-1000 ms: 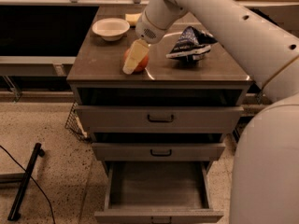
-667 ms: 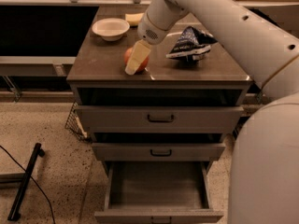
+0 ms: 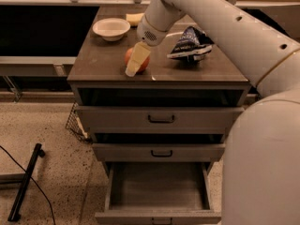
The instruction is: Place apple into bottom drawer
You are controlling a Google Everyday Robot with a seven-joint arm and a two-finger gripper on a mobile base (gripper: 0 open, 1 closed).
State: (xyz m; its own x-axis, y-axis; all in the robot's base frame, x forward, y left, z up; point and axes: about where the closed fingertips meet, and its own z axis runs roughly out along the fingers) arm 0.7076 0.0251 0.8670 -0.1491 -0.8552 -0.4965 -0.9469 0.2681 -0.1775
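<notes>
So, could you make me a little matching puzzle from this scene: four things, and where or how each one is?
Things:
1. bowl
2. bag
3. bottom drawer
4. gripper

Places or states:
A. pulled open, nothing in it
B. far left corner of the cabinet top
C. at the apple, near the top's front edge
D. on the top, right of the apple

Pairs: 1-B, 2-D, 3-A, 4-C
</notes>
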